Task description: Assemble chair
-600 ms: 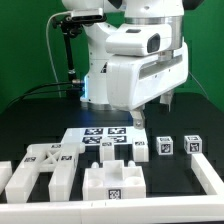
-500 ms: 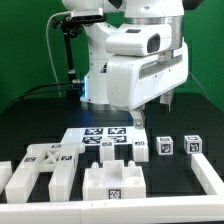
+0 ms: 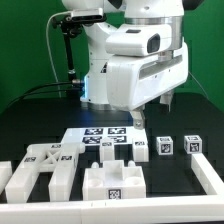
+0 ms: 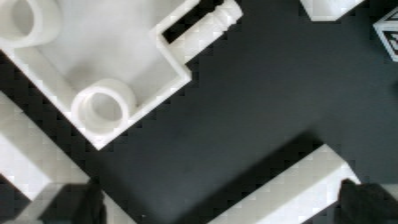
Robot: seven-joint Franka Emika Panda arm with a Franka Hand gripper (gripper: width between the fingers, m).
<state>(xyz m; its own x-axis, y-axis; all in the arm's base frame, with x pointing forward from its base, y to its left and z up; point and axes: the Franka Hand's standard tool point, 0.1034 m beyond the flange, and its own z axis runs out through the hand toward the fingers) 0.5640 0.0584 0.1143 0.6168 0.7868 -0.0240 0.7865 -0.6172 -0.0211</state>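
The chair parts lie loose on the black table. A flat cross-braced panel (image 3: 44, 166) is at the exterior view's front left and a slotted frame (image 3: 112, 181) at the front middle. Two tagged blocks (image 3: 165, 146) (image 3: 192, 145) sit to the right. My gripper (image 3: 138, 119) hangs in front and to the right of the marker board (image 3: 100, 140), in plain view in front of the arm's body. In the wrist view the gripper (image 4: 214, 214) is open and empty, with a white part with round holes (image 4: 93, 72) below it.
A long white piece (image 3: 210, 176) lies at the exterior view's front right and a white rail (image 3: 110, 211) runs along the front edge. In the wrist view a white band (image 4: 267, 186) crosses under the fingers, and a tag corner (image 4: 390, 40) shows at the edge.
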